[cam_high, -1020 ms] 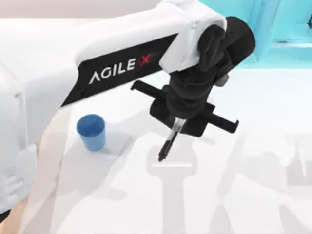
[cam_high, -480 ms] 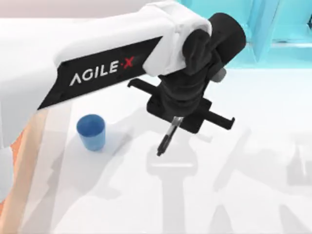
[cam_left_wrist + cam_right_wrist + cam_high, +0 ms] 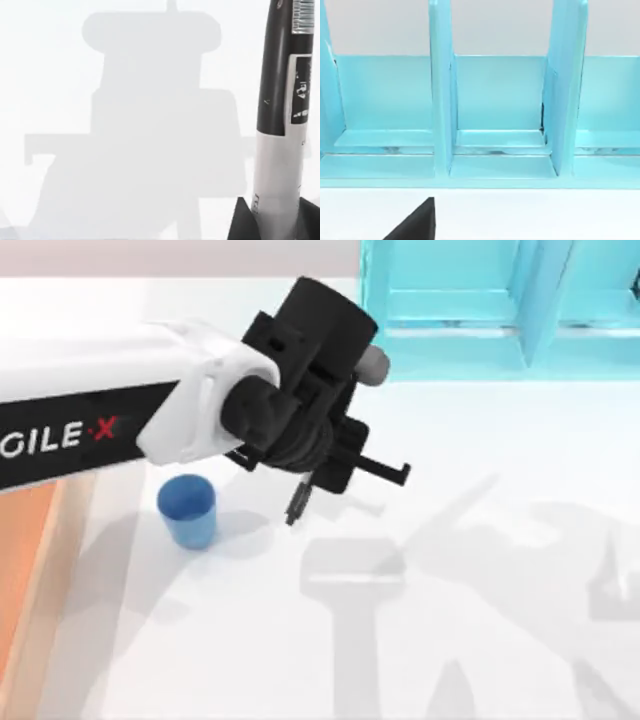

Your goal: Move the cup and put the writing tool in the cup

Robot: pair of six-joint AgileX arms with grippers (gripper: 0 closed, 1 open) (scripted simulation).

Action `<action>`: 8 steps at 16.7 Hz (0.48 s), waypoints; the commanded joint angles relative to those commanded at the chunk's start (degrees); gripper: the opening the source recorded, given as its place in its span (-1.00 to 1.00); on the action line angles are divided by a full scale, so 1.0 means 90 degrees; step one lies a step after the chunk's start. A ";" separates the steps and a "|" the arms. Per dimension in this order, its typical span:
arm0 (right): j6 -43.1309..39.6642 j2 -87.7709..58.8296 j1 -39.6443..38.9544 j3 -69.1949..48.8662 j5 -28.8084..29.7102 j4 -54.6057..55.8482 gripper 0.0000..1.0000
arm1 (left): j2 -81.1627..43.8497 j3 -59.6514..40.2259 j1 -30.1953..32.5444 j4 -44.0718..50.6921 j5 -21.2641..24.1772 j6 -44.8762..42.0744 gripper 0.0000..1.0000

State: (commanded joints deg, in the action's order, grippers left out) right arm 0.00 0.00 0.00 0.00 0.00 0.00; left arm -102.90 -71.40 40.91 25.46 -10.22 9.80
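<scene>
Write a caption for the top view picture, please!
Left gripper holds the marker above the table, near the blue cup.

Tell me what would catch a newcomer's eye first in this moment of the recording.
The big white left arm reaches in from the top view's left, its black left gripper held above the table with the marker clamped in its jaws and pointing downward. Just to the left of the marker's tip stands the blue cup, upright on the white table. A turquoise rack of compartments lines the far edge.
</scene>
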 joint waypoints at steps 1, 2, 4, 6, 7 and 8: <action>0.0000 0.0000 0.0000 0.0000 0.0000 0.0000 1.00 | 0.0258 0.0481 -0.0121 -0.0612 0.0014 -0.0119 -1.00; 0.0000 0.0000 0.0000 0.0000 0.0000 0.0000 1.00 | 0.0522 0.0966 -0.0241 -0.1237 0.0028 -0.0236 -1.00; 0.0000 0.0000 0.0000 0.0000 0.0000 0.0000 1.00 | 0.1063 0.1937 -0.0474 -0.2511 0.0059 -0.0460 -1.00; 0.0000 0.0000 0.0000 0.0000 0.0000 0.0000 1.00 | 0.1613 0.2886 -0.0691 -0.3794 0.0090 -0.0665 -1.00; 0.0000 0.0000 0.0000 0.0000 0.0000 0.0000 1.00 | 0.1889 0.3343 -0.0791 -0.4427 0.0106 -0.0757 -1.00; 0.0000 0.0000 0.0000 0.0000 0.0000 0.0000 1.00 | 0.2162 0.3787 -0.0885 -0.5048 0.0121 -0.0842 -1.00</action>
State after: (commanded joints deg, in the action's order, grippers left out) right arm 0.00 0.00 0.00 0.00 0.00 0.00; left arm -83.44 -37.32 32.94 -19.97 -9.13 2.23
